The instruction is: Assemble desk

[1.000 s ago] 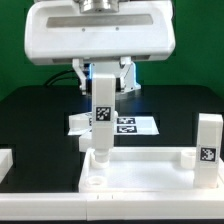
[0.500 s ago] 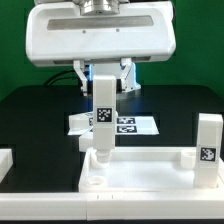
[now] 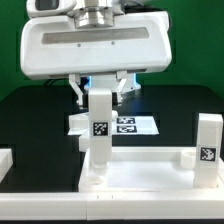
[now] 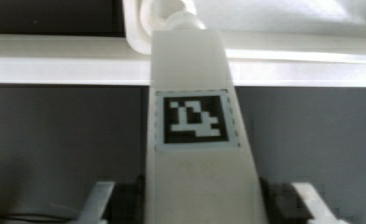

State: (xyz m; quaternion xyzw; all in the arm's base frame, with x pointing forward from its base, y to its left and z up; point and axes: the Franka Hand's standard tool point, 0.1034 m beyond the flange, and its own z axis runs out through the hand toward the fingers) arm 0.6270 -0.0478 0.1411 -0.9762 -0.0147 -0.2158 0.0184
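Having sunk lower, the white square tagged leg (image 3: 100, 130) is nearing the rimmed white panel (image 3: 150, 172), pincer (image 3: 99, 92) clamping it, probably needing twisting.

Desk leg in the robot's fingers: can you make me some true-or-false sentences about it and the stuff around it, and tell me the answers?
1. The fingers hold a white leg upright. True.
2. That leg has no tag. False: a black-and-white tag is on its front.
3. Another leg stands at the exterior view's right end of the panel. True.
4. The marker board lies on top of the panel. False: it lies on the black table behind the panel.
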